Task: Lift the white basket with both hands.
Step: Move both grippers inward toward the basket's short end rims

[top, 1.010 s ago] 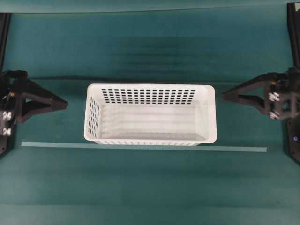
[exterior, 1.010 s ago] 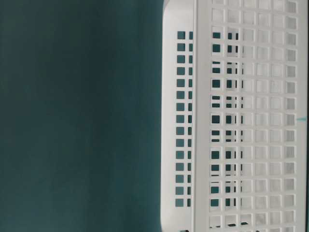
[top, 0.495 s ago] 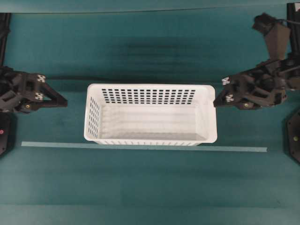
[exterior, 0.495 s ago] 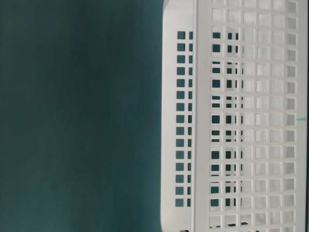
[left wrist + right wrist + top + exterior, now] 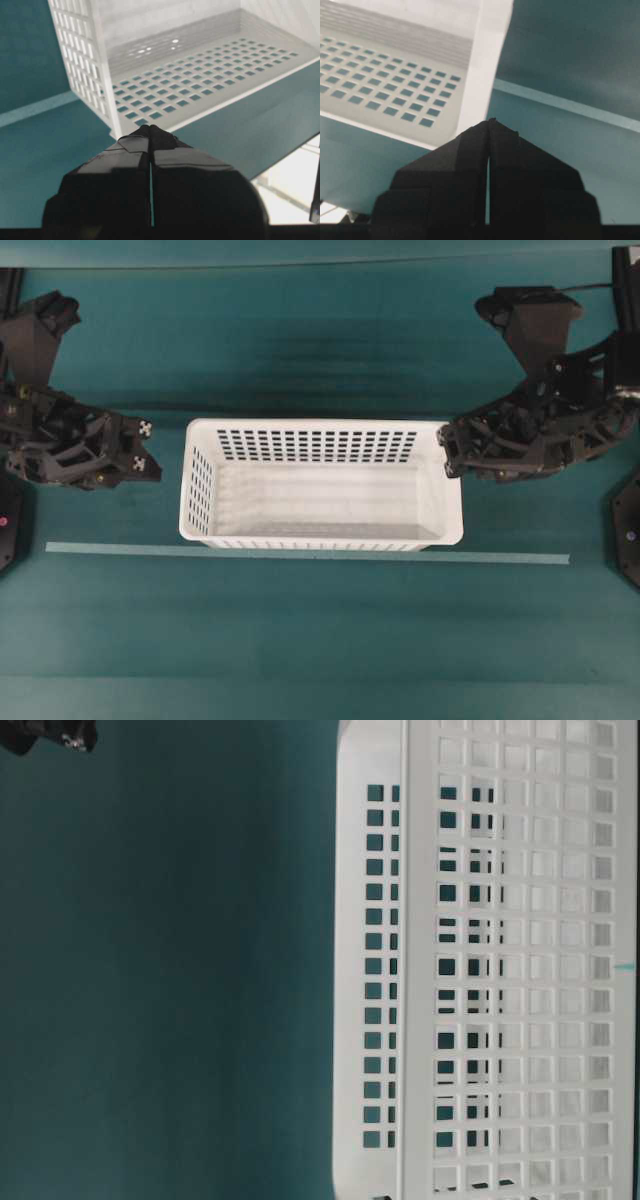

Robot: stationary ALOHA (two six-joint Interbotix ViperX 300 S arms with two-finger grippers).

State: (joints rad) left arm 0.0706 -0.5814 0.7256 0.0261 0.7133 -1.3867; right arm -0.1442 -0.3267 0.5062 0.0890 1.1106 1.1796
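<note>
A: The basket (image 5: pixel 320 485) sits mid-table on the green cloth (image 5: pixel 320 640), just behind a pale tape line (image 5: pixel 300 554). It's empty, thin perforated plastic, so likely light and a bit flexible

B: Where would you hold it?

A: The rolled rim on the two short ends; smooth plastic may slip, so hook under the lip

B: And the grippers?

A: The left gripper (image 5: pixel 150 452) is near the left end, the right gripper (image 5: pixel 447 452) at the right rim. Both are clenched, holding nothing
</note>
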